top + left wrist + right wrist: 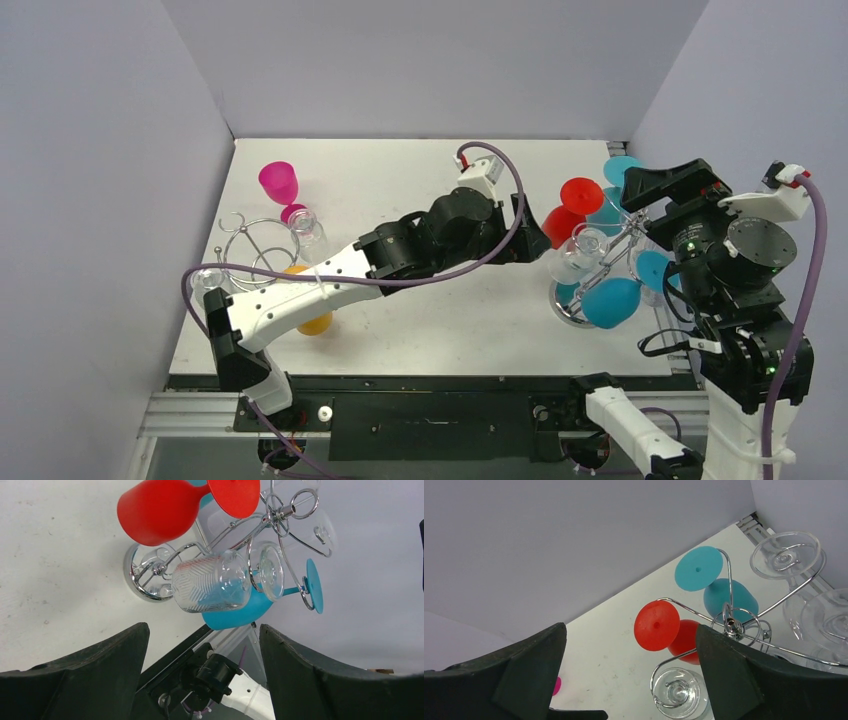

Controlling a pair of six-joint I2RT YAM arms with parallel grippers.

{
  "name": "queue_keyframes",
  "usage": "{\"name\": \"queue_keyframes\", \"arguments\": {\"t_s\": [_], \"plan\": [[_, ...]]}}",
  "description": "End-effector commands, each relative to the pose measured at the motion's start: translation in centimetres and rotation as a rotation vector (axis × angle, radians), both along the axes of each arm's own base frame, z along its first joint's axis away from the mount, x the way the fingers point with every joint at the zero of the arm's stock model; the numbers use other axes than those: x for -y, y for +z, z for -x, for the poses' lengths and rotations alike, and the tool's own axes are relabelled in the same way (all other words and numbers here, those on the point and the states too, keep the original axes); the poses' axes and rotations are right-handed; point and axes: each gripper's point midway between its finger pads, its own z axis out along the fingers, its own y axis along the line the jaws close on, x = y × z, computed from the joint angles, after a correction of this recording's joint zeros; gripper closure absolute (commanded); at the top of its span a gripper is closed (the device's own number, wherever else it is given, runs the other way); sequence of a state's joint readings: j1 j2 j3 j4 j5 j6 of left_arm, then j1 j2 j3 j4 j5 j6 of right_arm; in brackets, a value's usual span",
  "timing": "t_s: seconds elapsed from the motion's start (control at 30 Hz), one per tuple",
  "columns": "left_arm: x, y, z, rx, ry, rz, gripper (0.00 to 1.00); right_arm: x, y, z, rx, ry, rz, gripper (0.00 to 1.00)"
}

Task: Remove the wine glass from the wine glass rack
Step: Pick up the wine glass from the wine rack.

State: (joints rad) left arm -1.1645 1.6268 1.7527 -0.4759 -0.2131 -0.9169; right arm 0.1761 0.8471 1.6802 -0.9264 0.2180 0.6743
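This is a robotics lab test cell: plain pale grey panels box in a white table on three sides, and a left arm and right arm, trailing purple cables, are mounted along an aluminium rail at its near edge.

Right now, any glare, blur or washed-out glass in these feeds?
Top external: even light, sharp, but the clear glass fades into the white table. Left wrist: patterned glass crisp; chrome rack base glints. Right wrist: sharp; its fingers read as black silhouettes.
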Motion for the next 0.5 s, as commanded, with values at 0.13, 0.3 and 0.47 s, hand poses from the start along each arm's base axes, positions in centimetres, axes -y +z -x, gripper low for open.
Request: {"name": "queue_keyframes", "arguments": {"t_s": [0.13,0.3,0.47], "plan": [[1.6,4.4,0.7,0.027,-0.043,0.139,0.23,1.5,-2.9,3.2,-0.140,-0.044,0.062,0.10],[0.9,4.3,0.8,0.046,-0.056,0.119,0.23,1.6,-6.7,4.6,-0.268,-0.046,0.052,0.19],[-0.1,4.3,0.7,0.061,-0.072,0.102,0.23,-0.1,-8.8,4.9,-0.329,0.029,-0.009,0.27]]}}
